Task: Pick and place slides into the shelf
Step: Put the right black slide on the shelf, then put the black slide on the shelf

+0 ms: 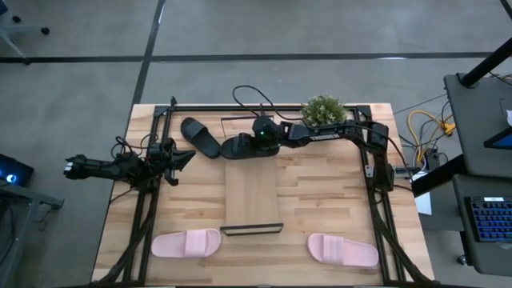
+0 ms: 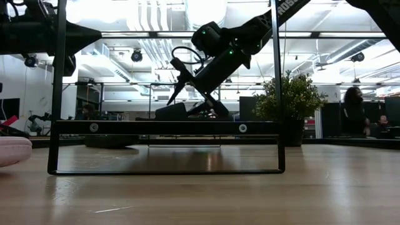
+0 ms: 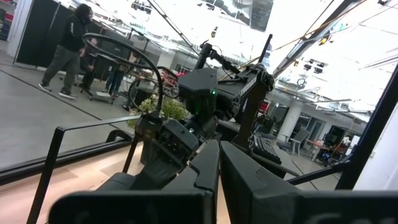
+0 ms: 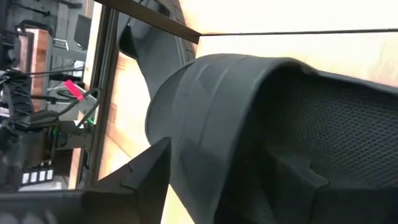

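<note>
A black slide (image 1: 236, 146) lies on the far end of the shelf (image 1: 254, 192), sole down. My right gripper (image 1: 240, 146) stands open at its strap (image 4: 211, 124); one finger (image 4: 143, 180) shows outside the strap, the other shows inside it. In the low view the two fingers (image 2: 174, 94) are spread apart above the slide (image 2: 172, 112). A second black slide (image 1: 200, 136) lies on the table left of the shelf. Two pale pink slides (image 1: 186, 242) (image 1: 342, 250) lie near the front edge. My left gripper (image 1: 180, 158) waits shut at the table's left side. My right gripper comes at the black slide's strap (image 4: 186, 106) slanting down from the table's right side, with its fingers apart. The strap is between the fingers, and I cannot tell whether either finger touches it. The slide rests flat on the shelf board.
A potted plant (image 1: 324, 110) stands at the far edge behind my right arm. The shelf's black frame end (image 1: 252, 229) rises at its near end. Black frame rails (image 1: 152, 160) run along both sides of the table. People (image 2: 355, 100) move in the room beyond.
</note>
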